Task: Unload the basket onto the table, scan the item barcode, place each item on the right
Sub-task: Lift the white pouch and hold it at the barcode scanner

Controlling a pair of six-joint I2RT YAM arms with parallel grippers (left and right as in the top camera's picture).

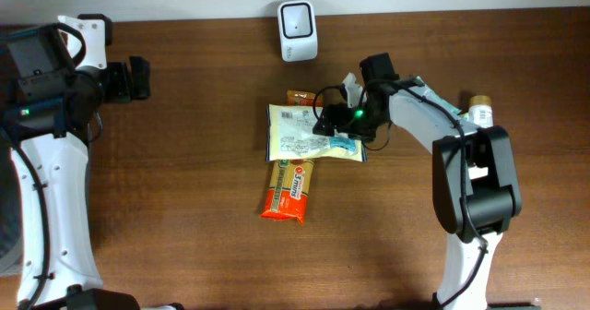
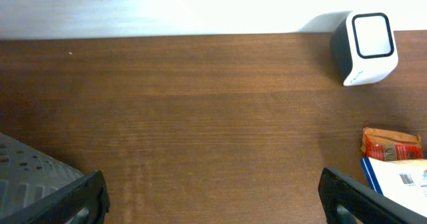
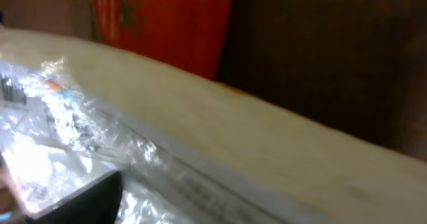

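Surface: dark brown wood grain, bounded by a pale wall along the far edge

Scanner: small white body with a dark-framed window, standing at the far edge near the middle; also visible at the top right of the left wrist view

Pale pack: flat, clear-wrapped, printed label with barcode lines facing up; lying mid-surface in front of the scanner and apart from it; one corner visible at the lower right of the left wrist view

Red-orange packet: long and narrow, lying nearer the front; middle lying under the pale pack, upper end showing past its far edge

Far end of the same red-orange packet: showing at the far edge of the pale pack, between it and the scanner

Bottle: small, pale, tan cap, far right, partly hidden behind the right arm

Left pincer: far left, near the far edge, well apart from all goods; fingers spread wide at both lower corners of the left wrist view, nothing between them, standing open

Right pincer: low at the right edge of the pale pack; right wrist view blurred and filled with crinkled wrap, one dark finger at lower left against the wrap; not shut, fingers apart; closing on the pack, gripping it or neither: cannot tell
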